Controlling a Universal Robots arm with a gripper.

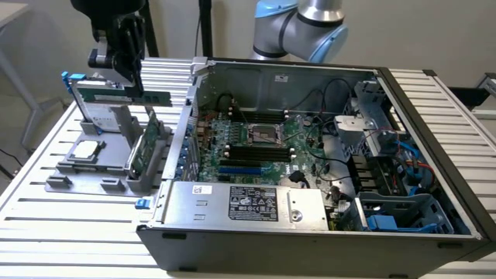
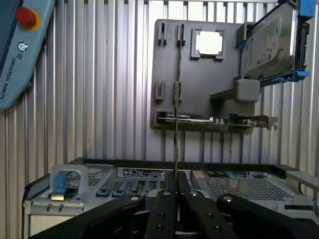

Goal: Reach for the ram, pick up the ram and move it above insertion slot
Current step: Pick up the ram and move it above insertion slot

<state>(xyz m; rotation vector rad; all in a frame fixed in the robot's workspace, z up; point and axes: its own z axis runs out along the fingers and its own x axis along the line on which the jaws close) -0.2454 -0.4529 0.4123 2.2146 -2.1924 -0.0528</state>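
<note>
Gripper (image 1: 136, 87) hangs over the grey parts tray, on the exterior view's left of the open computer case. Its two black fingers (image 2: 164, 209) are clamped tight on one ram (image 1: 124, 95) stick, pinching the thin board by its upper edge.

One ram stick: held roughly level in the air, clear of the tray, long green face toward the exterior camera, white label near one end. In the wrist view it reads edge-on, a thin dark line (image 2: 176, 134) running out from between the fingers.

One grey tray (image 1: 78, 174) on the slatted metal table (image 1: 69, 226). On it, counted: one hard drive (image 2: 269, 45), silver, tilted, in a blue-ended carrier; one processor chip (image 1: 85, 149), lying flat in its square pocket; one green expansion card (image 1: 144, 145), standing on edge in the tray just beside the case wall, directly beneath the held ram's far end.

One computer case (image 1: 310, 244), side panel off, on the exterior view's right of the tray. Inside: one motherboard (image 1: 256, 148) with black memory slots (image 1: 256, 154) side by side near its middle, exact number hard to tell, well apart from the ram. One labelled power supply (image 1: 248, 203) box at the near edge.

One teach pendant (image 2: 20, 45) with a red button, at a corner of the wrist view. Arm joint (image 1: 302, 29), blue and silver, behind the case.
</note>
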